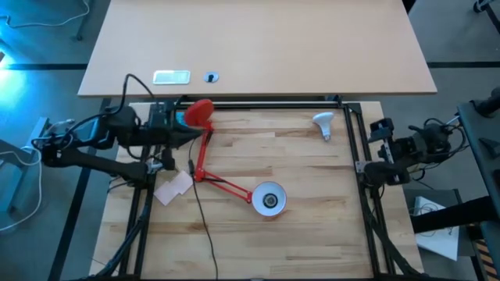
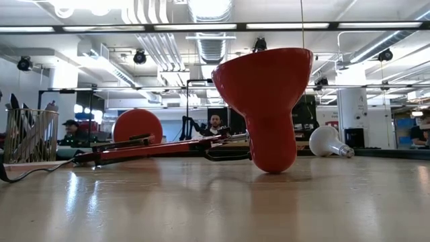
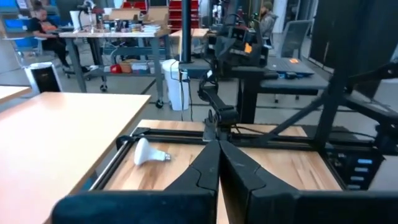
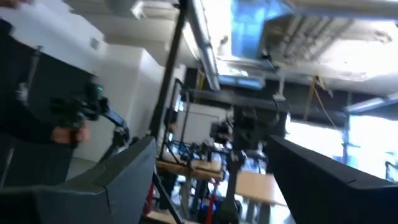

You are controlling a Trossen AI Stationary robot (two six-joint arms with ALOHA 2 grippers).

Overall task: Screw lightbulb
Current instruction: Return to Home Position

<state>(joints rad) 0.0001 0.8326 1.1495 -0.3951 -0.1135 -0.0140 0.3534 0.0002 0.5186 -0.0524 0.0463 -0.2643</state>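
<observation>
Lightbulb (image 1: pixel 323 122), loose on the surface near the wide-spread right hand (image 4: pixel 211 142).
Might roll if clipped; left hand (image 3: pixel 218 146) pinched together, empty, well apart.

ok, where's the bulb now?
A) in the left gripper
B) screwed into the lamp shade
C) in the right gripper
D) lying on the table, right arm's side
D: the bulb lies on its side on the table, apart from the shade; the right gripper is open and empty, the left gripper shut on nothing.
</observation>
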